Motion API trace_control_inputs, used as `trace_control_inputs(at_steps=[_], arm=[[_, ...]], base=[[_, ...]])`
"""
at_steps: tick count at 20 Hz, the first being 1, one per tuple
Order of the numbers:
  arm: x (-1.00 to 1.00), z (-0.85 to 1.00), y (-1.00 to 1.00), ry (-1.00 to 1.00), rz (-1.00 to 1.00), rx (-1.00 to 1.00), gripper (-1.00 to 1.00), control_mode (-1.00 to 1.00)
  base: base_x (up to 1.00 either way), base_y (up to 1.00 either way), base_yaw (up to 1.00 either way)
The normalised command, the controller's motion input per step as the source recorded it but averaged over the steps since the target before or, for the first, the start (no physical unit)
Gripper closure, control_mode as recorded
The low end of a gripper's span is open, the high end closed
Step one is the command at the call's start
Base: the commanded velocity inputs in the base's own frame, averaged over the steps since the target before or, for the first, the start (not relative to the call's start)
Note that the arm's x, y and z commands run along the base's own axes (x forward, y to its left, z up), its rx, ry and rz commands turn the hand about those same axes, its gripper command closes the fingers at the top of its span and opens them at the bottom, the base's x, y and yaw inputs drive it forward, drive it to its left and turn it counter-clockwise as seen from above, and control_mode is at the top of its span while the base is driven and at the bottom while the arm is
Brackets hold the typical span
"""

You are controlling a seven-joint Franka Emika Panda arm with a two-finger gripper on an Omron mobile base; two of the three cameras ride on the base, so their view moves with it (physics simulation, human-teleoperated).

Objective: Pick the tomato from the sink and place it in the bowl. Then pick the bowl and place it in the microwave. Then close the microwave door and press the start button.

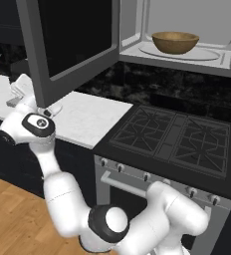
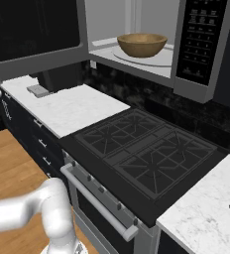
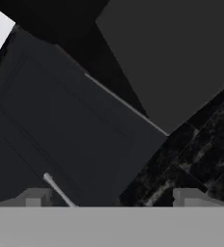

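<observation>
A: Nearest in, the gripper (image 3: 112, 195) stood wide, its two tips well apart, nothing between them. What did it face?

B: In the hand view, a dark flat panel with a thin pale edge line. I judged that to be the front of a wall cabinet, seen close and from below. Dark speckled backsplash showed off to one side.

A: And from the base cameras?

B: The arm's wrist end sat low, just under the microwave door's lower corner and over the white counter (image 1: 95, 119). The fingers themselves were too hidden there to read, so I took the wide stance from the hand view.

A: Step in hand?

B: By my reading, closing the door. It hung swung out from the microwave (image 2: 137, 49), hinge on the far side from the control panel (image 2: 200, 37). Best done with a flat push on the outer face near the free edge, following the arc of the hinge, not gripping. Pressing too near the hinge would likely give little turn.

A: Further back?

B: The bowl (image 1: 175, 42) sat upright on the glass turntable (image 1: 207, 54) inside the microwave, well apart from the gripper, above and beyond the door. I could not see over its rim, so the tomato went unconfirmed.

A: The stove?

B: Below the microwave, black stove (image 2: 146, 149), bare.
</observation>
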Motion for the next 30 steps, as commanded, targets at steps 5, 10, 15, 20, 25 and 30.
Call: trace_control_inputs(at_steps=[5, 10, 15, 20, 25, 30], arm=[[-0.09, 0.00, -0.35, -0.26, 0.00, 0.22, -1.00, -1.00], [-0.32, 0.06, -0.38, -0.32, 0.00, 0.21, -1.00, -1.00], [-0.61, 0.21, -0.49, -0.34, 0.00, 0.26, -1.00, -1.00], [-0.51, 0.14, -0.67, -0.31, 0.00, 0.29, -1.00, -1.00], [-0.28, 0.02, -0.74, -0.22, 0.00, 0.31, -1.00, -1.00], [0.00, 0.00, -0.74, -0.11, -0.01, 0.28, -1.00, -1.00]], base=[[0.00, 0.00, 0.00], [0.00, 0.00, 0.00], [0.00, 0.00, 0.00], [0.00, 0.00, 0.00], [0.00, 0.00, 0.00], [0.00, 0.00, 0.00]])
